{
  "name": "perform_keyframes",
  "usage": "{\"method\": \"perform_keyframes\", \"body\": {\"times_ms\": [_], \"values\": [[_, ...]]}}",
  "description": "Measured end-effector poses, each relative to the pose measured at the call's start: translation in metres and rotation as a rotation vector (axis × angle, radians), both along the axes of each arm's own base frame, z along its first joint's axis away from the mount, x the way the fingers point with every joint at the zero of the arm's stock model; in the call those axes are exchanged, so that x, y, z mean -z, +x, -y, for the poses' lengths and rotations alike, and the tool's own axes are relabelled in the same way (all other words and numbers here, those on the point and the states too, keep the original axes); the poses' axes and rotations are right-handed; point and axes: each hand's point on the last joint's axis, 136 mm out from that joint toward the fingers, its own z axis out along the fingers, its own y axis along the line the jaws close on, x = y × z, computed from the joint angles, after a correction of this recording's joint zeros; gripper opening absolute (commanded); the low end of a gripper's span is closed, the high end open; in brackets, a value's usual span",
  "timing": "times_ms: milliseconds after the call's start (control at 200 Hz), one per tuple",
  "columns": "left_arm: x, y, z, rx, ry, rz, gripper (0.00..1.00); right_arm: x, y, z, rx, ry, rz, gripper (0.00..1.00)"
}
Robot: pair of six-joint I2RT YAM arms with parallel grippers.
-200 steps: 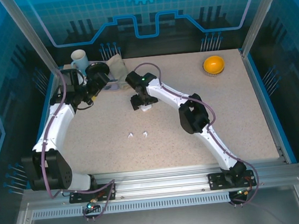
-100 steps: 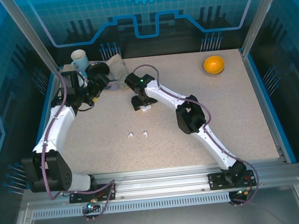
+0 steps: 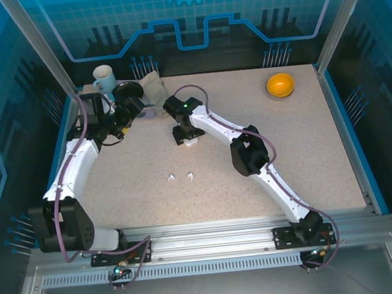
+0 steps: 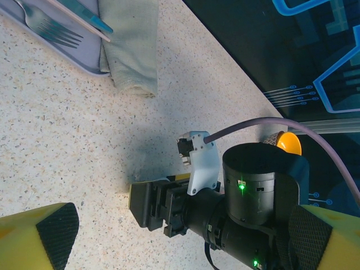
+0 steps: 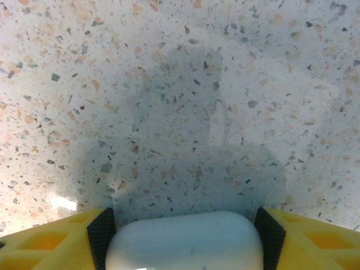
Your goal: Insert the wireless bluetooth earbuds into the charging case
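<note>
A white charging case (image 5: 184,243) lies closed on the speckled table, and my right gripper (image 5: 185,233) is shut on it, a black pad against each end. From above, the right gripper (image 3: 184,135) stands over the case (image 3: 192,142) in the middle-left of the table. Two tiny white earbuds (image 3: 172,178) (image 3: 190,176) lie apart from it, nearer the front. My left gripper (image 3: 135,103) hovers open at the back left with nothing in it; in its wrist view the left gripper (image 4: 183,239) looks across at the right arm's wrist.
A pale blue mug (image 3: 104,78), a folded cloth (image 3: 152,86) and a lilac tray (image 4: 84,66) holding a fork (image 4: 48,28) sit at the back left. An orange bowl (image 3: 280,84) stands at the back right.
The right gripper's jaws have narrowed onto the charging case. The left gripper has shifted slightly at the back left. The earbuds have not moved.
</note>
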Motion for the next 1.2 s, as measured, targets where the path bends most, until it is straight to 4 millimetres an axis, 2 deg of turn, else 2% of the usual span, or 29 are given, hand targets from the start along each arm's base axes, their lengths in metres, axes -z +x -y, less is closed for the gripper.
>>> {"method": "perform_keyframes", "body": {"times_ms": [185, 395, 470, 605, 880, 1196], "values": [[0.000, 0.000, 0.000, 0.000, 0.000, 0.000, 0.99, -0.001, -0.001, 0.001, 0.000, -0.001, 0.003, 0.68], [0.006, -0.003, 0.000, -0.007, -0.007, -0.003, 0.99, -0.002, -0.002, 0.001, 0.006, -0.002, 0.004, 0.55], [0.012, -0.004, -0.002, -0.022, -0.023, -0.014, 0.99, -0.002, -0.004, 0.004, 0.012, -0.007, -0.002, 0.54], [0.024, -0.008, -0.003, -0.045, -0.062, -0.048, 0.99, -0.002, -0.011, 0.010, 0.031, -0.014, -0.016, 0.67], [0.013, -0.010, -0.002, -0.041, -0.071, -0.019, 0.99, -0.001, -0.018, 0.013, 0.048, -0.026, -0.012, 0.66], [0.009, -0.012, -0.002, -0.039, -0.068, -0.011, 0.99, -0.001, -0.021, 0.015, 0.052, -0.034, -0.011, 0.71]]}}
